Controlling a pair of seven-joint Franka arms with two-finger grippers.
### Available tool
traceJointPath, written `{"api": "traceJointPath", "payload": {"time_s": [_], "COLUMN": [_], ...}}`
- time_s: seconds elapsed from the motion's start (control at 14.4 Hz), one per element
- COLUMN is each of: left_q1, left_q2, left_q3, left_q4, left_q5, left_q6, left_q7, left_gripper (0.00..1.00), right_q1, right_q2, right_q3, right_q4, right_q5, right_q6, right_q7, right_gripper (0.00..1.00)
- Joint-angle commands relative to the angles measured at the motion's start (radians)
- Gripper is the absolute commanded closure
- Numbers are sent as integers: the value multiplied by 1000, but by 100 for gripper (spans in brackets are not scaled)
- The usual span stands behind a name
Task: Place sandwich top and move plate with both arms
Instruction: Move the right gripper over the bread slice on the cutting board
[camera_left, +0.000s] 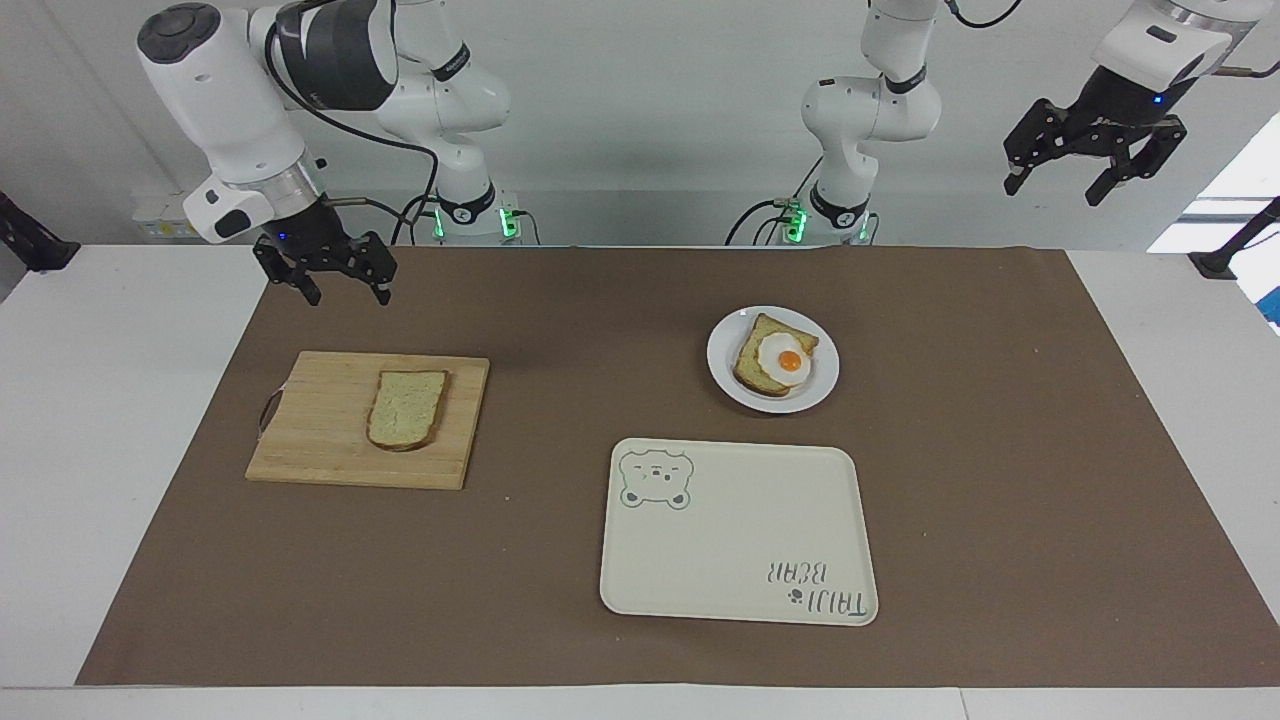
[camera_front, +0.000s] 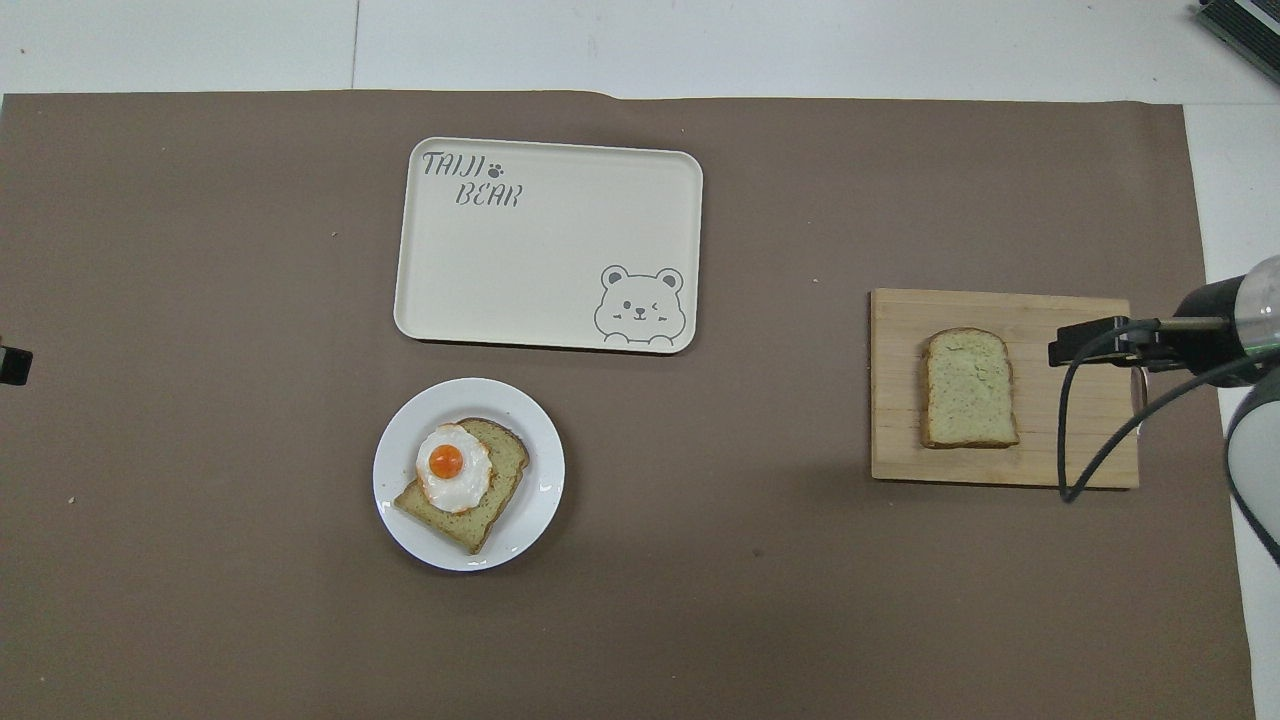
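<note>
Browner toast with fried egg fills the small round white plate; the cream bear-printed tray holds nothing.
The pale bread slice lies on a wooden board; the right gripper hangs spread, seemingly over the board's edge; the left gripper waits, splayed.

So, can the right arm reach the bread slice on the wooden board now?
Probably yes. The right gripper hangs open in the air near the cutting board, and the sandwich top lies flat and uncovered on it.
</note>
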Motion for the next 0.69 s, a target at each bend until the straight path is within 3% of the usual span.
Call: {"api": "traceJointPath", "payload": {"time_s": [0.0, 0.62], "left_q1": [-9, -9], "left_q2": [-28, -29], "left_q3": [5, 5], "left_q4": [-31, -33], "left_q5": [9, 8], "left_q6": [-5, -7], "left_q7": [-2, -2], "left_gripper": [0, 0], "right_q1": [-13, -36], "right_q2": [11, 58], "right_q3": [4, 4], "right_q4": [-30, -74], "right_q5": [19, 60], "right_q6": [43, 138], "right_q7": [-17, -57], "right_gripper": [0, 0]}}
